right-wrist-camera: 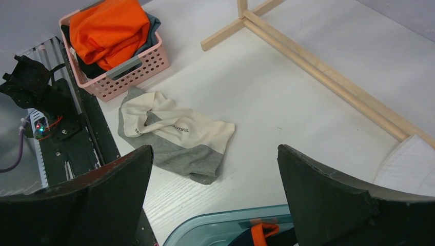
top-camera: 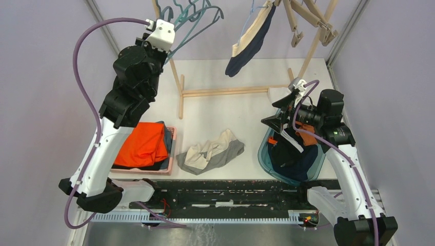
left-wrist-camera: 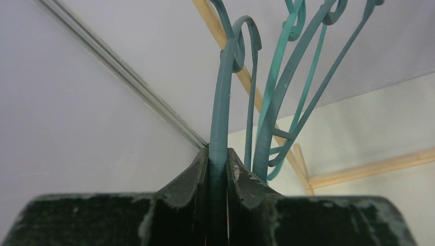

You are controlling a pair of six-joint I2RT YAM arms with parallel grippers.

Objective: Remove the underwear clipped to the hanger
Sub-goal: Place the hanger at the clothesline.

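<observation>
Underwear (top-camera: 250, 41) in navy and cream hangs at the top centre of the overhead view, well apart from both arms. At upper left, the left gripper (top-camera: 170, 47) is clenched on a teal hanger (top-camera: 197, 23). Only its wrist view shows the strip of the hanger pinched between the jaws. At right, the right gripper (top-camera: 277, 110) is spread wide and empty above a teal tub (top-camera: 263, 154) of dark garments (top-camera: 293, 156). Its wrist view looks past the fingers (right-wrist-camera: 328, 195) to a grey-and-cream pair (right-wrist-camera: 174, 136) lying crumpled on the bench (right-wrist-camera: 287, 118), near a pink basket (right-wrist-camera: 134, 72).
</observation>
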